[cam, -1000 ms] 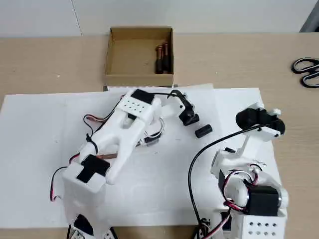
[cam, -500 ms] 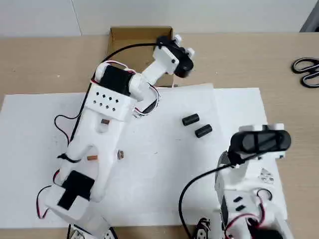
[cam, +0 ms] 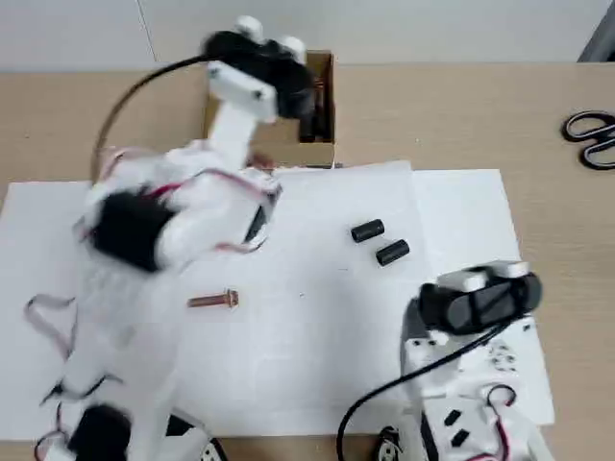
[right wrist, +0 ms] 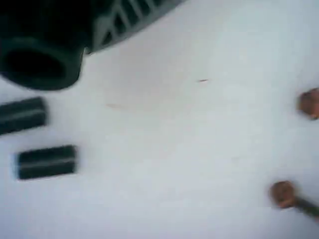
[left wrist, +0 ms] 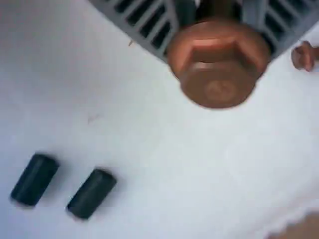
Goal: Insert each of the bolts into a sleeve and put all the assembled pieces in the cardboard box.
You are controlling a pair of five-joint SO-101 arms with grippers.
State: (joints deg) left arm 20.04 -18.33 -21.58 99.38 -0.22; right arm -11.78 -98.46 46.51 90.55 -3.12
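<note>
- Left hand [left wrist: 218,17] clamps a bolt [left wrist: 218,64]; right hand [right wrist: 75,30] clamps a sleeve [right wrist: 42,57].
- Risk — axes misaligned at mating: the bolt could jam or drop.

We look down on a light wooden table [cam: 461,115] with white paper [cam: 317,365] spread over its near part. Scissors [cam: 591,139] lie on bare wood at the right edge. Behind the table stands a pale wall [cam: 432,29] with one thin vertical seam. The light is even.
</note>
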